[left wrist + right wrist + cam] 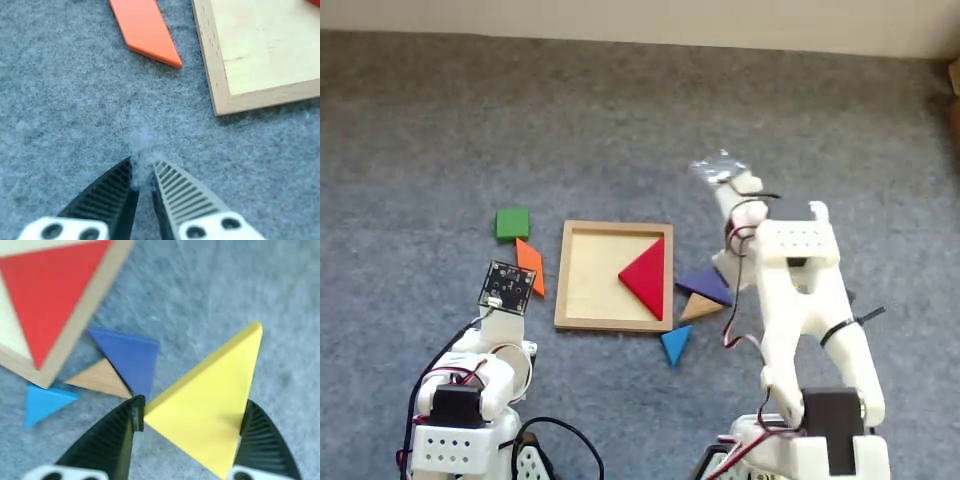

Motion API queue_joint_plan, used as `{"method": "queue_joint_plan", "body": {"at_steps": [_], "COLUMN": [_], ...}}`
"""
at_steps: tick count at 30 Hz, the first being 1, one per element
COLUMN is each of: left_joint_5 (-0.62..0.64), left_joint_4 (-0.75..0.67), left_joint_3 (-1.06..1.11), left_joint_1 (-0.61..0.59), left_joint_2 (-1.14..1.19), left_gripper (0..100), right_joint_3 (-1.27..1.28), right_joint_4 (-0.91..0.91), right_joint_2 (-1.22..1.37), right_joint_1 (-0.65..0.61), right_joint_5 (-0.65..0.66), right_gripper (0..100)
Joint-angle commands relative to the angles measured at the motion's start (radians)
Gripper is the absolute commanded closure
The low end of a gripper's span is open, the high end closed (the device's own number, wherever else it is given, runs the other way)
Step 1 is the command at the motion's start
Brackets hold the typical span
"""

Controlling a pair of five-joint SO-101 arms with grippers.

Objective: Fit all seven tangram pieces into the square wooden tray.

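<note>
One of seven pieces is seated in the square wooden tray: the red triangle, long edge against the tray's right wall, apex pointing to the tray's middle. The tray lies flat at the centre of the high view on the grey felt-covered table.

Left of the tray:
- green square, off the tray's upper left corner
- orange parallelogram, just below the square, close to the tray's left wall but not touching it

Off the tray's lower right corner:
- dark blue triangle, just beside the right wall
- tan triangle, tucked under the dark blue one and touching it
- light blue triangle, lower in the frame, just below the tray's corner and apart from the tan one

Status of the right claw: spread wide and clamped on the yellow triangle, one finger on each side of the piece. The piece is outside the tray, over the table, near the dark blue triangle. The right arm runs up the right side of the high view.

Status of the left claw: nearly closed with only a sliver of gap, nothing held. Its tips are over bare table near a tray corner and one end of the orange parallelogram. The left arm sits at lower left of the high view.
</note>
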Motion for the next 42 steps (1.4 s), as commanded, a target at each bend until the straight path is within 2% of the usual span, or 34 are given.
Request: {"method": "queue_joint_plan", "body": {"at_steps": [1, 6, 10, 16, 21, 30, 42], "left_joint_5": [-0.008, -0.008, -0.008, -0.008, -0.008, -0.008, -0.008], "left_joint_4": [0.006, 0.006, 0.006, 0.006, 0.006, 0.006, 0.006], "left_joint_3": [0.019, 0.019, 0.019, 0.019, 0.019, 0.019, 0.019], "left_joint_1": [-0.008, -0.008, -0.008, -0.008, -0.008, -0.008, -0.008], "left_joint_2": [-0.050, -0.050, -0.050, -0.050, -0.050, -0.050, -0.050], "left_gripper": [99, 99, 99, 99, 99, 99, 99], "right_joint_3": [-0.016, -0.019, -0.013, -0.010, -0.010, -0.015, -0.019], "right_joint_4": [-0.001, -0.015, -0.111, -0.189, -0.217, -0.364, -0.476], "right_joint_2": [-0.079, -0.079, -0.077, -0.077, -0.050, 0.130, 0.251], "right_joint_1": [-0.099, -0.222, -0.302, -0.387, -0.456, -0.495, -0.545], "right_joint_5": [0.012, 0.012, 0.018, 0.230, 0.333, 0.430, 0.425], "right_gripper": [76.8, 76.8, 76.8, 76.8, 76.8, 76.8, 76.4]}}
